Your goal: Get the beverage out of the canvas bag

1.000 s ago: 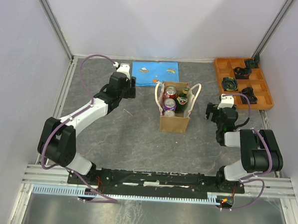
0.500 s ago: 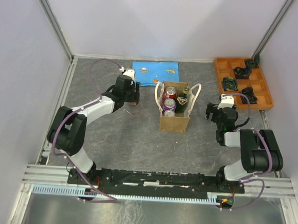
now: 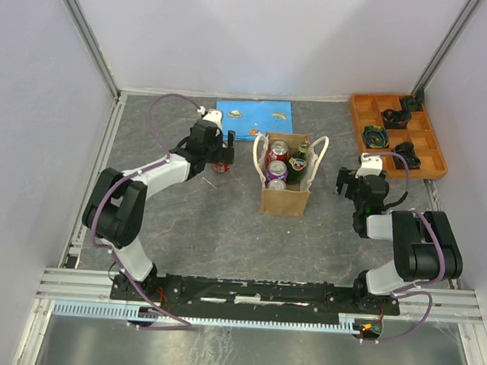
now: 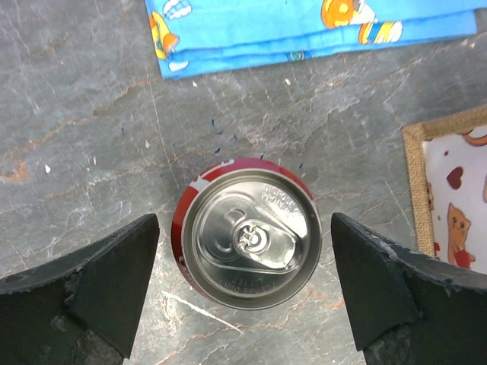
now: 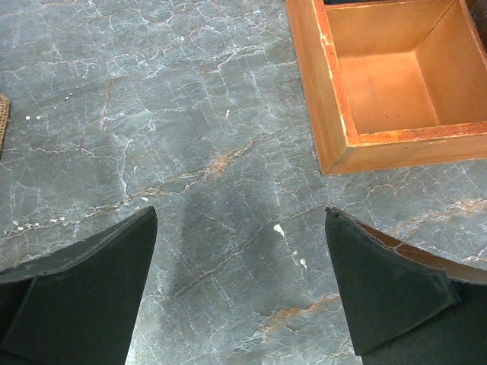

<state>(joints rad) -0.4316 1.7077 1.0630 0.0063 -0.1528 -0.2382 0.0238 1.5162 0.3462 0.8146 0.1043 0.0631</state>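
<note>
The tan canvas bag (image 3: 284, 197) stands upright mid-table with cream handles. It holds a red can (image 3: 278, 151), a purple can (image 3: 277, 169) and a green bottle (image 3: 301, 157). Another red can (image 3: 221, 166) stands upright on the table left of the bag. My left gripper (image 3: 215, 151) is open right above it. In the left wrist view the can's silver top (image 4: 247, 232) sits between the spread fingers of the left gripper (image 4: 243, 222), touching neither, and the bag's edge (image 4: 415, 175) shows at the right. My right gripper (image 3: 346, 181) is open and empty right of the bag, over bare table (image 5: 240, 213).
A folded blue patterned cloth (image 3: 253, 115) lies behind the can, also in the left wrist view (image 4: 304, 26). An orange compartment tray (image 3: 397, 133) with dark parts stands at the back right; its corner is close to the right gripper (image 5: 380, 76). White walls enclose the table.
My left arm has moved down and slightly right over the red can. The red can now shows standing on the table under the open left gripper. The right arm has not moved.
</note>
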